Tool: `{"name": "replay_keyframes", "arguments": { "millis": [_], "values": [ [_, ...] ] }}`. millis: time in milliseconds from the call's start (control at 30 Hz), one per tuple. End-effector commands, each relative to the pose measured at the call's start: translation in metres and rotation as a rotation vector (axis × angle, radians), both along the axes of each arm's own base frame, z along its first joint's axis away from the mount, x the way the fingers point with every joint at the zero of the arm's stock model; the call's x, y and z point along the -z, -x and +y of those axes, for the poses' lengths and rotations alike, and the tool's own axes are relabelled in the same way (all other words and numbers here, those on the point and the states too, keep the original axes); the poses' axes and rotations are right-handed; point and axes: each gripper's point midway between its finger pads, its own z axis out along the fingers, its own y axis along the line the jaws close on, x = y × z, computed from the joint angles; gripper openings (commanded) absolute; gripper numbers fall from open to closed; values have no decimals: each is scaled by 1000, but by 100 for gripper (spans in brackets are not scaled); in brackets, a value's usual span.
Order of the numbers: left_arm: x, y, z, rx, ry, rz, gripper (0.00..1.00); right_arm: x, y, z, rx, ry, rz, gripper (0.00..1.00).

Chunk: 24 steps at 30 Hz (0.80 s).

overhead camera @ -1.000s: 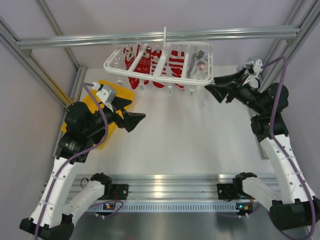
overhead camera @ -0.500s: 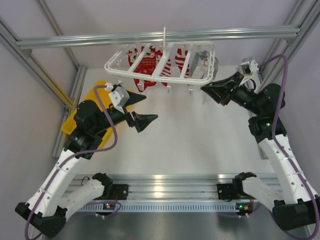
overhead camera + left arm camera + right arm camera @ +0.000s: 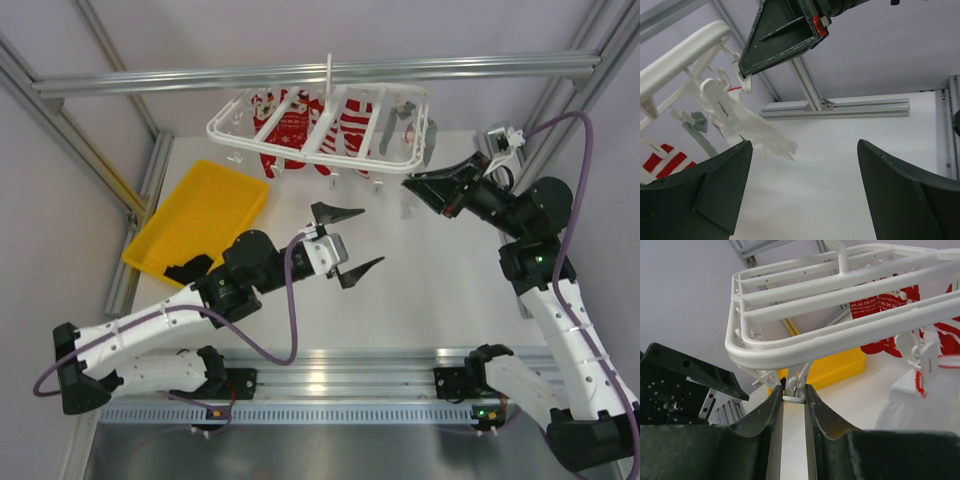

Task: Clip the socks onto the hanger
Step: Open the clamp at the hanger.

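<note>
The right gripper (image 3: 794, 399) is pinched almost closed on one small clip (image 3: 795, 388) under a corner of the hanger (image 3: 840, 341). The left gripper (image 3: 371, 236) hangs over mid-table, jaws spread wide and empty, pointing towards that clip. What I take to be the black socks (image 3: 188, 269) lie in a dark heap at the near end of the yellow tray (image 3: 215, 200), behind the left gripper and nearer that arm; I can't make out their long axis.

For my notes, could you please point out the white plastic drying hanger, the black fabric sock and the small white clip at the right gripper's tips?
White plastic drying hanger (image 3: 840, 337): right wrist view, near rim.
Black fabric sock (image 3: 188, 270): top view, middle.
Small white clip (image 3: 794, 391): right wrist view, base.
</note>
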Motion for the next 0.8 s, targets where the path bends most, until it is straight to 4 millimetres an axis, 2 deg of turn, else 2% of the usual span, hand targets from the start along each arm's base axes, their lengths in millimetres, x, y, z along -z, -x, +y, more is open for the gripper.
{"name": "replay_keyframes", "arguments": {
  "millis": [0, 33, 67, 100, 133, 267, 333, 400, 433, 533, 633, 767],
  "values": [
    [-52, -12, -1, -129, 158, -183, 90, -11, 13, 1, -15, -32, -1, 0],
    [-55, -6, -7, -111, 169, -196, 89, -12, 14, 1, -15, -33, 3, 0],
    [-50, -10, -15, -131, 153, -214, 87, -15, 15, 1, -17, -35, 1, 0],
    [-58, -10, -17, -146, 181, -238, 85, -16, 15, 0, -15, -41, 10, 0],
    [-54, -12, -24, -173, 172, -250, 83, -15, 16, 1, -19, -42, 24, 0],
    [-63, -21, -28, -248, 203, -321, 75, -21, 14, -1, 3, -50, 59, 0],
    [-58, -20, -33, -257, 182, -379, 72, -20, 13, -1, 7, -55, 85, 0],
    [-63, -23, -32, -293, 188, -472, 71, -20, 14, -1, 5, -66, 105, 0],
    [-60, -25, -34, -309, 163, -518, 69, -21, 13, -1, 3, -68, 109, 0],
    [-65, -30, -34, -356, 171, -581, 67, -20, 14, 0, -4, -69, 114, 0],
    [-71, -33, -31, -381, 194, -566, 64, -14, 17, 1, -14, -58, 128, 0],
    [-67, -38, -35, -372, 189, -480, 58, -12, 24, 3, -50, -44, 78, 0]
  ]
}}
